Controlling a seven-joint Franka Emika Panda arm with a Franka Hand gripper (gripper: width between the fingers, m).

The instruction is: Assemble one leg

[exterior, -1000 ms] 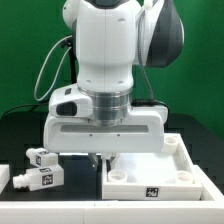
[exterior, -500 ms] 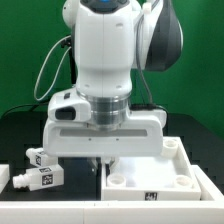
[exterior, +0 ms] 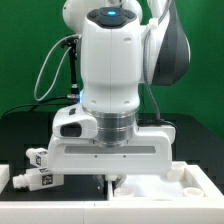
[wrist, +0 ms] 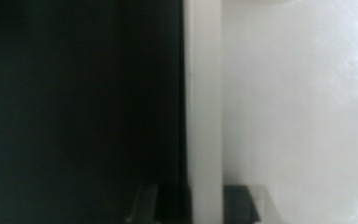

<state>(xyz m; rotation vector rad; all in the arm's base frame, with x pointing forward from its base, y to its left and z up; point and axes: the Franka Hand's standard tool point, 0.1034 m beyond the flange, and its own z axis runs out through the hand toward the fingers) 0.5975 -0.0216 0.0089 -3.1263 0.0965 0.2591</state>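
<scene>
Gripper has lowered the big white tray panel, pinching it by the rim. Nearby, the small white tagged leg waits untouched on the black surface.

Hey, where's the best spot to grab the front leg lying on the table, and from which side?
Take the front leg across its wide tagged body, probably from above: it lies flat with its top clear, while the other leg crowds it behind.

A robotics lab: behind the robot arm hangs a green backdrop; beneath the arm a black table carries a tag-marked leg.
</scene>
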